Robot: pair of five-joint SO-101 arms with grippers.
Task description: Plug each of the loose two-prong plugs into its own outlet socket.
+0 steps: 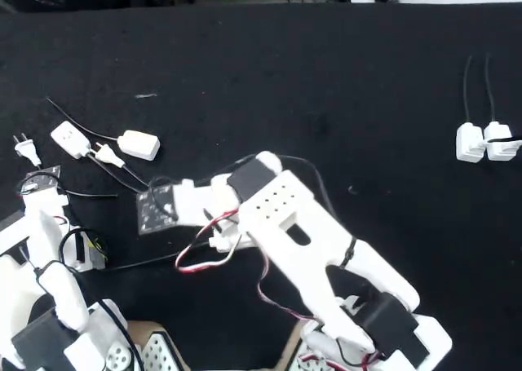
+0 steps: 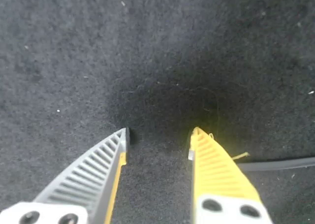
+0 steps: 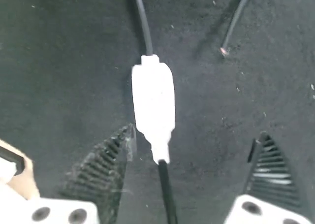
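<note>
A loose white two-prong plug (image 1: 24, 148) lies at the far left of the black table. Beside it is a white socket block (image 1: 71, 139), then a small white plug (image 1: 106, 153) and a second white block (image 1: 139, 145). My right gripper (image 1: 155, 208) hovers just in front of this group. In its wrist view it is open (image 3: 194, 135), and a white connector body (image 3: 153, 101) with a black cable at each end lies between the fingers, untouched. My left gripper (image 2: 160, 134) is open over bare cloth, low at the left (image 1: 39, 185).
Two more white blocks (image 1: 471, 141) (image 1: 499, 140) with thin cables sit at the far right. Black cables trail around the left group, and one (image 2: 275, 164) runs beside my left gripper. The right arm (image 1: 310, 232) stretches across the front middle.
</note>
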